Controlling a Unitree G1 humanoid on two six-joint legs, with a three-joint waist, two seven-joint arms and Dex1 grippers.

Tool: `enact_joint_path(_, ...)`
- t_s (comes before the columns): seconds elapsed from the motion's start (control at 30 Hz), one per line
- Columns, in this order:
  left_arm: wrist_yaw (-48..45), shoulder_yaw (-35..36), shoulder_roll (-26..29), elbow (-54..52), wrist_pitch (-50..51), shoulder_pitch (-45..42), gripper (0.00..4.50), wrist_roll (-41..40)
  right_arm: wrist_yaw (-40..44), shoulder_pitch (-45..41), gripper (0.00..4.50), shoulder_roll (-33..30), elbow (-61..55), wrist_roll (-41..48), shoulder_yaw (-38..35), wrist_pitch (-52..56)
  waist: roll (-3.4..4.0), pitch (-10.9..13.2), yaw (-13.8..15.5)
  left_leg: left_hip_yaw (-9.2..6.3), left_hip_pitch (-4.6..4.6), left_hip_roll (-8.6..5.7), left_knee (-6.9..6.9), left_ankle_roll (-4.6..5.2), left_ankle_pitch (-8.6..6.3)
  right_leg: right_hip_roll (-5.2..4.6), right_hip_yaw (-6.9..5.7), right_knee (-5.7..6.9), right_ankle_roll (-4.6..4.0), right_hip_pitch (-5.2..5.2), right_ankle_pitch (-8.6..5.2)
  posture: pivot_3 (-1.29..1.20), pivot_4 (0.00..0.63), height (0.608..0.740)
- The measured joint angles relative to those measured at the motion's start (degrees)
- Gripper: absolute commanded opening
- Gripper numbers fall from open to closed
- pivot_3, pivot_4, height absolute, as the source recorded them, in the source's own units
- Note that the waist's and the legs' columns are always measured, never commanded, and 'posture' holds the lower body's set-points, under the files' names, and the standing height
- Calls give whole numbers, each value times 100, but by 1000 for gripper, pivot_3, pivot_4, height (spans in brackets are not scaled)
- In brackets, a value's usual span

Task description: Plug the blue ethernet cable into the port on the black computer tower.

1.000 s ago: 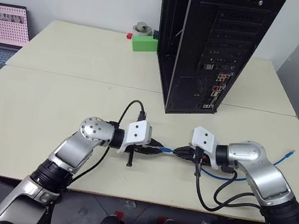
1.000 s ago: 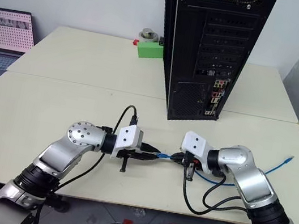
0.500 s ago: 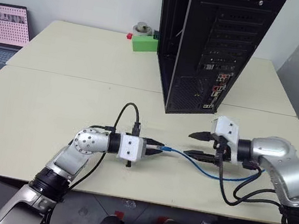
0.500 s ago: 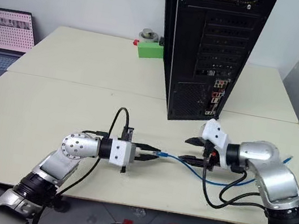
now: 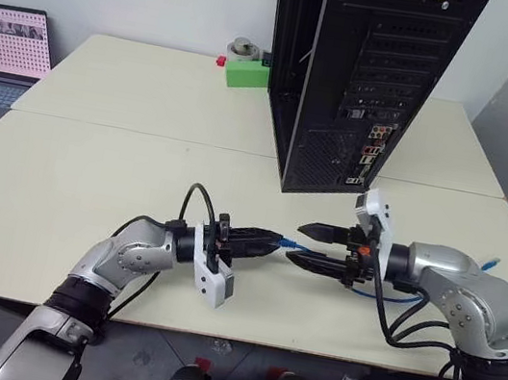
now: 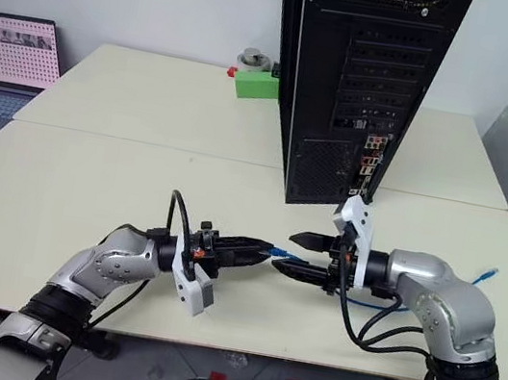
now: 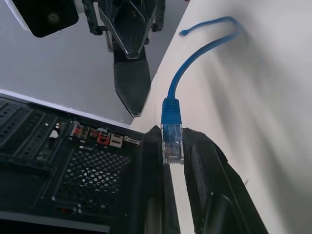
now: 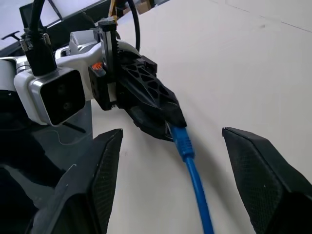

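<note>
Right gripper point(image 5: 311, 244) released, now spread | left gripper point(image 5: 270, 242) pinching blue ethernet cable point(image 7: 171, 138) plug; both above table point(image 5: 91, 173)

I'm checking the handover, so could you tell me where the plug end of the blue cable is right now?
The blue ethernet cable has its plug pinched in the left tool, above the table's front middle, facing the open right tool, in front of the black computer tower.

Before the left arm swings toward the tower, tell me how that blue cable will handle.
Probably floppy: the blue ethernet cable sags and curves past the right gripper. Likely light, so it should trail along the table. Its clear plug looks small and possibly fragile.
</note>
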Motion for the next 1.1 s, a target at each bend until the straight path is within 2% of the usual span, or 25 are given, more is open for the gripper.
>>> enact_joint_path(0.13,359,44,10,12,-92,-13,272,220,-106,-3,3443,95,144,1,27,-4,0,0,1,0,0,0,0,0,0,-1,-9,0,0,0,0,0,150,740)
enact_joint_path(0.2,432,42,27,13,-99,-12,272,272,-112,-6,3083,109,169,1,31,-4,0,0,0,0,0,0,0,0,0,0,-11,0,0,0,0,0,150,740)
enact_joint_path(0.23,501,43,49,12,-101,-13,272,316,-120,-17,3075,133,202,2,31,-4,1,0,-3,-1,0,0,0,0,0,0,-11,0,0,0,0,0,150,740)
enact_joint_path(0.27,541,42,54,12,-103,-12,272,350,-136,-37,2717,167,252,2,32,-4,1,0,-5,0,1,0,0,0,0,0,-11,0,0,0,0,0,150,740)
enact_joint_path(0.67,848,36,101,-5,-73,3,272,496,-176,-163,36,233,426,-17,166,-98,1,0,-1,-1,-2,1,0,0,0,-1,-18,1,0,0,0,0,150,740)
enact_joint_path(1.03,994,32,106,-5,-20,3,272,671,-182,-233,0,231,566,-8,223,-109,1,0,-1,-1,-3,1,0,0,0,-1,-21,1,0,0,0,0,150,740)
enact_joint_path(1.1,999,20,117,-1,-13,2,973,658,-174,-250,0,230,588,-7,231,-108,1,0,-1,-1,-3,2,0,0,0,-2,-22,1,0,0,0,0,150,740)
